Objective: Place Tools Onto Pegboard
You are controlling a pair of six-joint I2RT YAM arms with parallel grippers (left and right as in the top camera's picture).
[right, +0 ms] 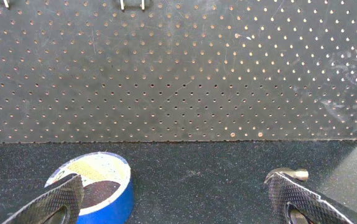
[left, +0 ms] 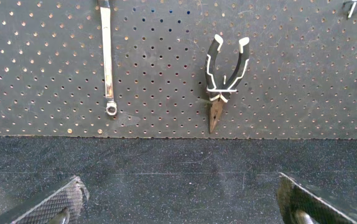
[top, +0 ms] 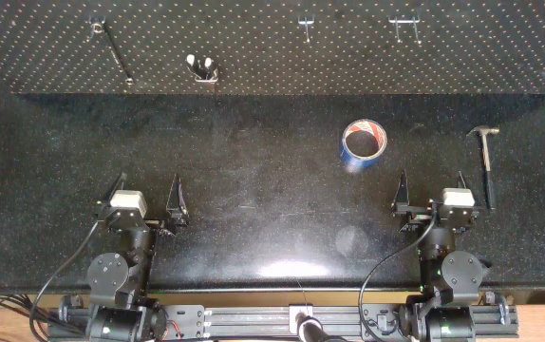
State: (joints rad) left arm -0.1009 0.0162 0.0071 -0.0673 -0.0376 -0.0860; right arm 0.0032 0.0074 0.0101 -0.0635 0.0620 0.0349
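Far left on the black perforated pegboard (top: 272,57), a slim silver wrench (top: 113,52) hangs ring end down from a peg, at eleven o'clock from the left hand (top: 147,187). Next along, black-handled pliers with white trim (left: 223,78) hang nose down, at about one o'clock from that hand. Two tools look home already!

The left hand sits well above the black worktop (top: 253,180), fingers spread wide, holding nothing, facing the board.

Moving right, a single metal hook (top: 305,27) and a double metal hook (top: 404,28) stand bare up on the board, likely waiting for what's left. Below them, the blue roll of tape (top: 364,144) rests on the worktop, at eleven o'clock from the right hand (top: 432,187). That hand is spread wide too, and empty. At its one o'clock lies the hammer with the black handle and steel head (top: 486,161), head toward the board. My read is that tape and hammer are the jobs left, and both sit nearest the right arm.
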